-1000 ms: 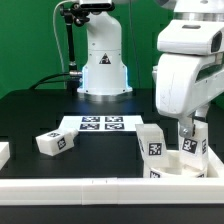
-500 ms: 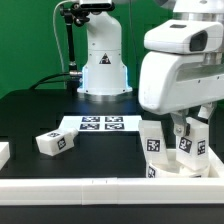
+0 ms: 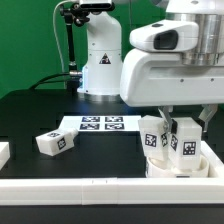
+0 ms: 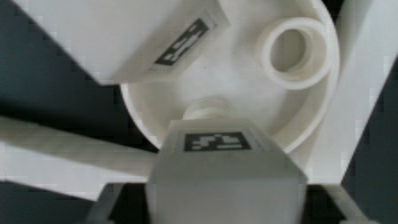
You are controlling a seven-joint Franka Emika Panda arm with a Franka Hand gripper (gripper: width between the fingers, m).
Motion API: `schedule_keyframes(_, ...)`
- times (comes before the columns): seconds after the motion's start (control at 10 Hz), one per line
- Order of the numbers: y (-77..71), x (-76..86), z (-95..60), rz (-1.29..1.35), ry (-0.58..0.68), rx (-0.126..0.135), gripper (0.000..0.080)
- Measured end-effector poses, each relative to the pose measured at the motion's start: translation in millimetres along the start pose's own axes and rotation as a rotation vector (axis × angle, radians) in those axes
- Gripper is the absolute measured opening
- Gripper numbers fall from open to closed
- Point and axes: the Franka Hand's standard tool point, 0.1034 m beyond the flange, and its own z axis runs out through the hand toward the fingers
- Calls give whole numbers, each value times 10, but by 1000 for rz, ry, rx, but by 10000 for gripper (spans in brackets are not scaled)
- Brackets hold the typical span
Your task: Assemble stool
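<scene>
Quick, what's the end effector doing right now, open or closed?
End effector: closed on a stool leg that stands on the seat.

Tagged leg between dark fingers, over the round holed seat, a second leg beside.
</scene>
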Motion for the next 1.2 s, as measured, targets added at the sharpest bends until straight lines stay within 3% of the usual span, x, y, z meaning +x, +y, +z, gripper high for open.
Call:
schedule_keyframes(0.3,51,-9,3,212,-12,51,338)
schedule_keyframes(0.9,46,-9,4,568,-21,50,340)
schedule_keyframes(1.0,47,-18,9,678,-34,64,340)
schedule_keyframes(1.2,84,-16,16,877,-59,119,340)
